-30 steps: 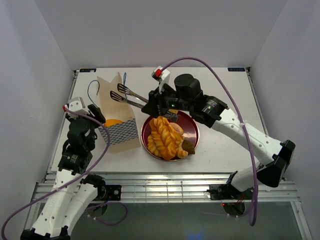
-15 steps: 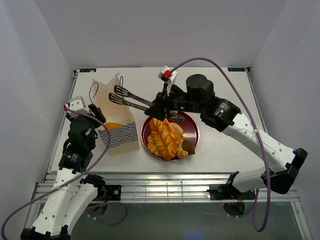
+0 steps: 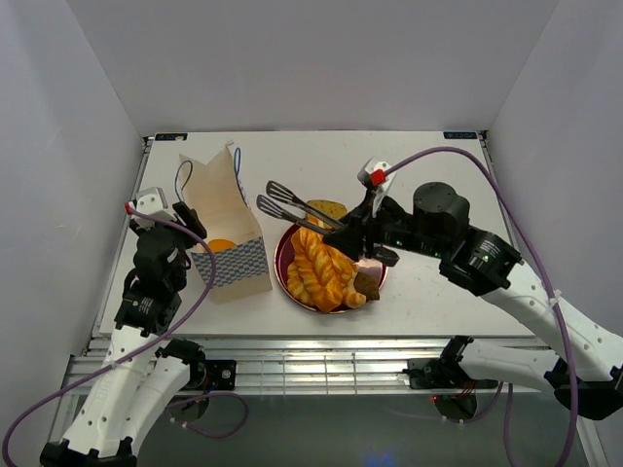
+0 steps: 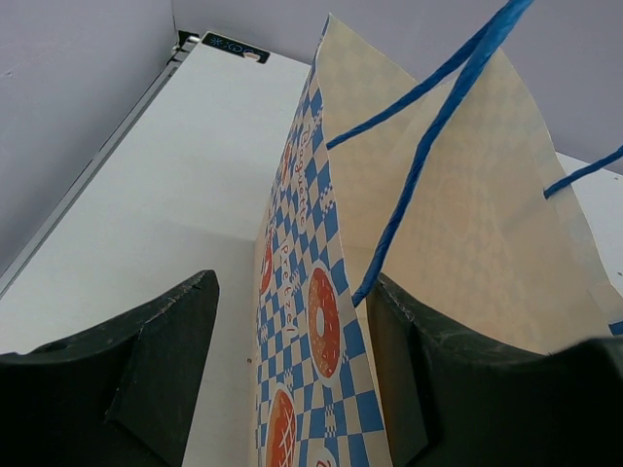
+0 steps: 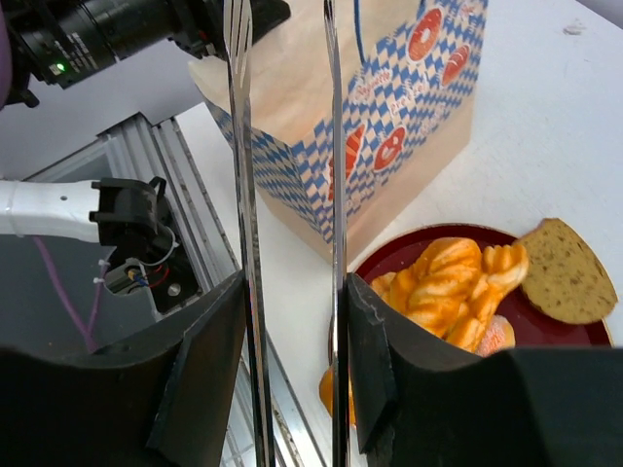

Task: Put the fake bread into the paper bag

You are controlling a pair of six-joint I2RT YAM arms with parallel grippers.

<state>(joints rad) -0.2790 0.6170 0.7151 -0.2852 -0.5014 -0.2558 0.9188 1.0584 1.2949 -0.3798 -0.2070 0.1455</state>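
Note:
The paper bag stands upright at the left, with an orange piece of fake bread inside. More fake bread lies on the dark-red plate: a twisted braid, a brown slice and a dark chunk. My right gripper is shut on metal tongs, which are spread and empty above the plate's left rim. My left gripper is open and straddles the bag's wall. The right wrist view shows the tongs, the braid and the bag.
The plate sits just right of the bag, near the table's middle. White enclosure walls stand at the left, back and right. A metal rail frame runs along the table's near edge.
My right arm has pulled the empty tongs away from above the bag, rightward to over the plate. The brown slice at the plate's far rim now shows. The left arm has not moved.

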